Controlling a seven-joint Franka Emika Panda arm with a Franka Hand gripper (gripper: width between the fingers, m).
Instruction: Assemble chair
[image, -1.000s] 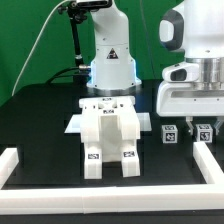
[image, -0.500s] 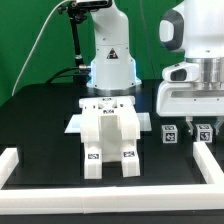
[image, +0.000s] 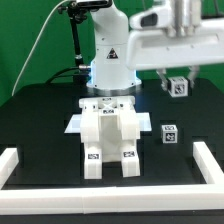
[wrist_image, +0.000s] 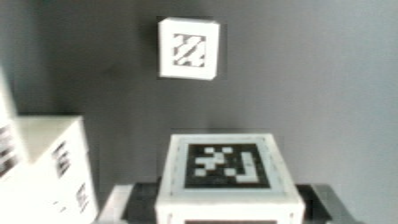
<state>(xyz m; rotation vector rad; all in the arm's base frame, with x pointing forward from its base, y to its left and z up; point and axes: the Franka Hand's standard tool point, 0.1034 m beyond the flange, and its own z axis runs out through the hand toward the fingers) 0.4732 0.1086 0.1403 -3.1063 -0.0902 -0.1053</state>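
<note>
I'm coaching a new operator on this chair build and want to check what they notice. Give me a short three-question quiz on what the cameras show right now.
1. True or false: the fingers hold the raised cube clear of the black table.
2. How many small tagged cubes lie loose on the table? A) none B) one C) three
3. Fill in: in the exterior view, the loose cube lies to the ____ of the part-built chair.
Key: 1 true; 2 B; 3 right.
</note>
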